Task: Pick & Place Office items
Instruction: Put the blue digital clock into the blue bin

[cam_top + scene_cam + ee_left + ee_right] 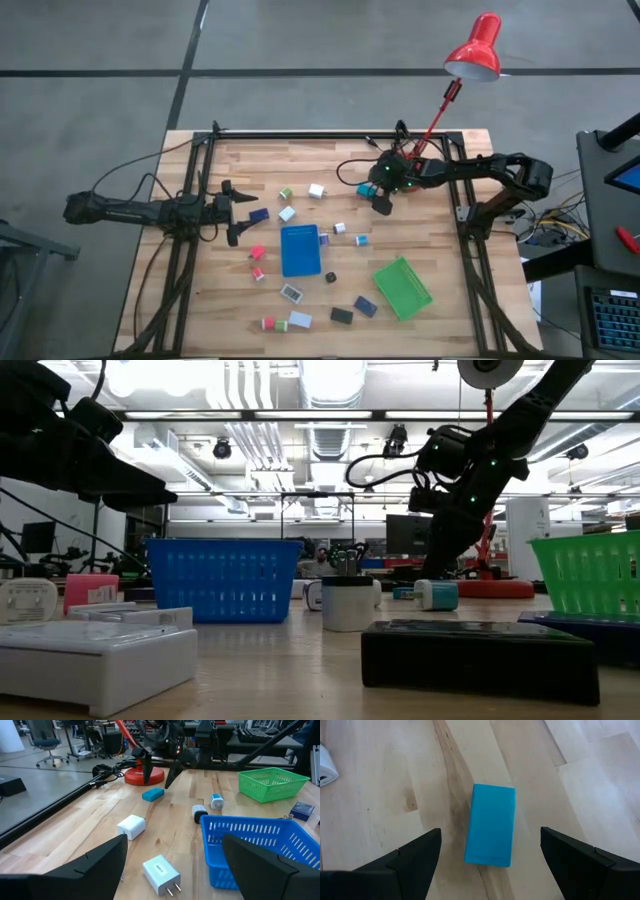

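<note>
- So far, you have almost all of the job left, as far as I can judge. The office items lie spread over the wooden table [470,300], and I see none inside the blue tray [299,250] or the green tray [403,288].
- Your right gripper [490,870] hangs right over a light blue block [491,825]. Its fingers stand wide, one on each side of the block, and they hold nothing.
- That light blue block lies flat on the wood at the far right of the table, near the round foot of the red lamp [474,50].
- Your left gripper [172,870] waits at the left side of the table. It is wide too, and it holds nothing.
- In front of the left gripper lie a white plug [161,874] and a white block [131,826]. Both are near the blue tray.
- More small things lie on the near side: a black box [342,315], a navy box [366,306] and a red block [257,252].
- Nothing lies on the light blue block, so I think the right gripper can come straight down.
- Watch the lamp foot and the cables close to the right arm. I think they could get in the way when you lift.
- You then have to carry the block to a tray, and little things lie in between.
</note>
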Available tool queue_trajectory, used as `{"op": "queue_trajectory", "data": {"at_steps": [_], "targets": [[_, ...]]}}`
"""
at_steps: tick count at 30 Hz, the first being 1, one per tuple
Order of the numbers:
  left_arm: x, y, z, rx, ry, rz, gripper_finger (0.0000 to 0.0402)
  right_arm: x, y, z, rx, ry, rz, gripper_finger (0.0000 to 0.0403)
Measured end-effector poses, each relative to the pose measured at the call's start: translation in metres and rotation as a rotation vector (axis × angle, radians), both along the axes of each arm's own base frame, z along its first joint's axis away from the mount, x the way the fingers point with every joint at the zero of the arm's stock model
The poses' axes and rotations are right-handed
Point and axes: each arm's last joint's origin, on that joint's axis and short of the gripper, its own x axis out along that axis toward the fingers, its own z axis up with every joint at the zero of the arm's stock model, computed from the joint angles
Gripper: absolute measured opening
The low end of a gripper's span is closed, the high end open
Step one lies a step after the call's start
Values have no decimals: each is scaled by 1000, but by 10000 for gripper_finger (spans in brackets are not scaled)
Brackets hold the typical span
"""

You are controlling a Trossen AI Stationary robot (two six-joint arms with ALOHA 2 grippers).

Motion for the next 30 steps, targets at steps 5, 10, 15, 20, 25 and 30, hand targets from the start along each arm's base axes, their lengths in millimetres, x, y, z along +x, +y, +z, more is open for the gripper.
{"op": "queue_trajectory", "data": {"at_steps": [5,10,15,20,25,30], "targets": [[0,0,3,0,-9,0,333,12,-6,-20,15,100,3,334],[0,0,3,-1,-4,-3,333,22,-10,-30,39,128,22,328],[0,0,2,0,2,-2,332,22,-10,-26,35,117,21,314],[0,0,0,-3,7,-2,333,20,-9,-22,38,121,20,280],[0,0,0,-6,6,-1,333,19,-8,-26,58,144,22,239],[0,0,0,-7,6,-1,333,18,-6,-26,65,157,41,227]]}}
